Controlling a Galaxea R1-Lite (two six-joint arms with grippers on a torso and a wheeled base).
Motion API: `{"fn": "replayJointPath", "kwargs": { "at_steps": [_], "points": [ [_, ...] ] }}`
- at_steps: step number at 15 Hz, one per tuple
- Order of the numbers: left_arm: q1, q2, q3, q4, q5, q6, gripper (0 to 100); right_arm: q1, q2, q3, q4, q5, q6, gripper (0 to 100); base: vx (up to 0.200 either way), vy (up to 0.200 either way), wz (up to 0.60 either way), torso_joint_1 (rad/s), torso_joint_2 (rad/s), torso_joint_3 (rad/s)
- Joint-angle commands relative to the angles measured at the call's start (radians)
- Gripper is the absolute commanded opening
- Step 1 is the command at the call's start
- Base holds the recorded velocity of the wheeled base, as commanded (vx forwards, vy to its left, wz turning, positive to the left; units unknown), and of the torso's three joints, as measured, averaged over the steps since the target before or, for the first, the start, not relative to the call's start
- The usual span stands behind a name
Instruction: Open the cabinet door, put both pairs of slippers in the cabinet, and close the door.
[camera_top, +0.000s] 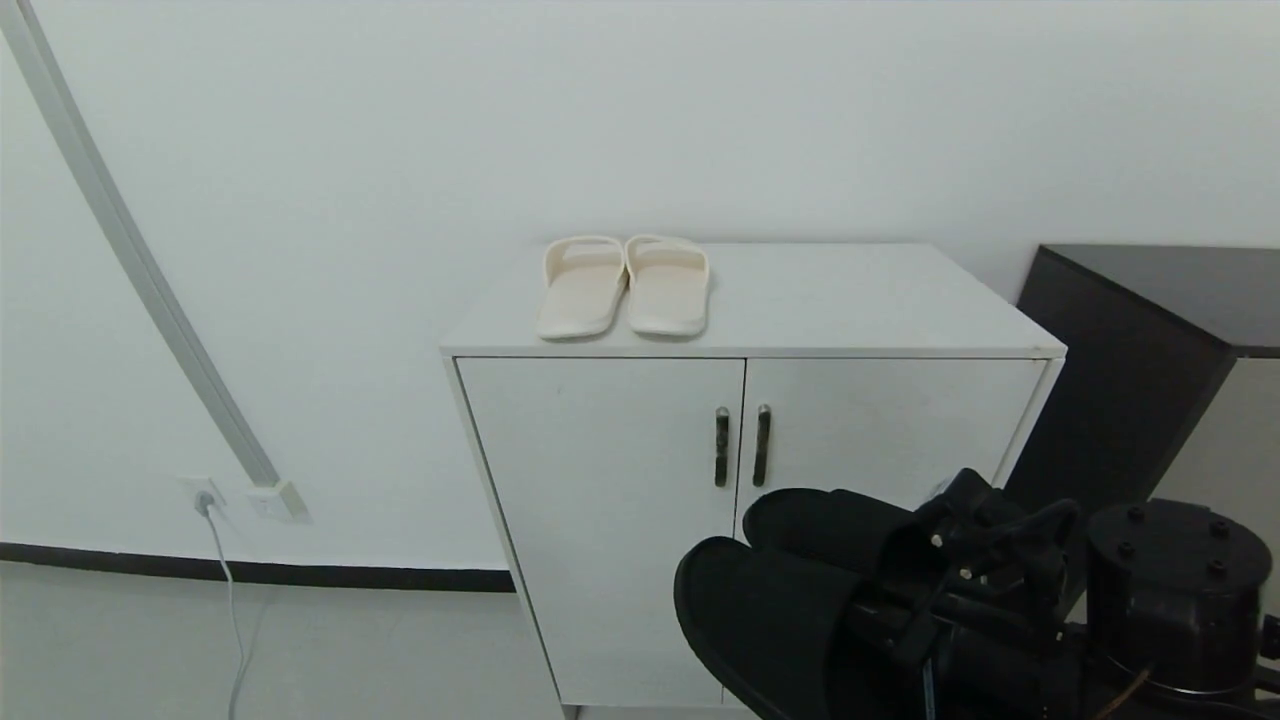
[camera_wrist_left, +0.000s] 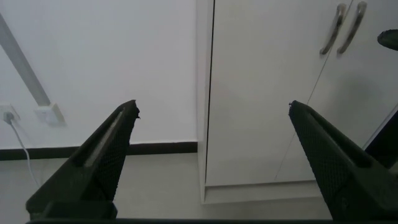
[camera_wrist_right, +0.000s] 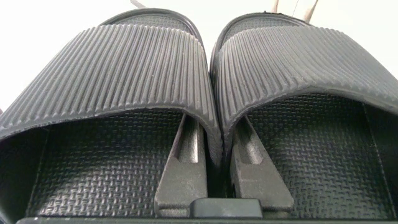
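A white two-door cabinet (camera_top: 600, 520) stands against the wall with both doors shut and two silver handles (camera_top: 740, 445) at the middle. A pair of cream slippers (camera_top: 625, 285) lies on its top, near the left. My right gripper (camera_top: 900, 600) holds a pair of black slippers (camera_top: 800, 590) in front of the cabinet's lower right door. In the right wrist view its fingers (camera_wrist_right: 186, 168) pinch the inner sides of the two black slippers (camera_wrist_right: 137, 74) together. My left gripper (camera_wrist_left: 211, 109) is open and holds nothing, facing the cabinet's left door (camera_wrist_left: 267, 93) and handles (camera_wrist_left: 342, 28).
A dark cabinet (camera_top: 1150, 350) stands to the right of the white one. On the wall at the left are a slanted cable duct (camera_top: 120, 240) and a socket with a cable (camera_top: 205, 497) hanging to the floor. Bare floor lies left of the cabinet.
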Motion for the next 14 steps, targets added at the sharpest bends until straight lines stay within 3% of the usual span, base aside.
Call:
{"fn": "replayJointPath", "kwargs": {
  "at_steps": [1, 14],
  "points": [
    [0.0, 0.001, 0.0, 0.0, 0.0, -0.001, 100, 0.0, 0.002, 0.0, 0.0, 0.001, -0.007, 0, 0.0, 0.0, 0.0, -0.183, 0.49, 0.325],
    [0.0, 0.001, 0.0, 0.0, -0.001, -0.001, 100, 0.0, -0.001, 0.021, -0.002, 0.001, -0.01, 0, 0.0, 0.0, 0.0, -0.103, 0.46, 0.351]
  ]
}}
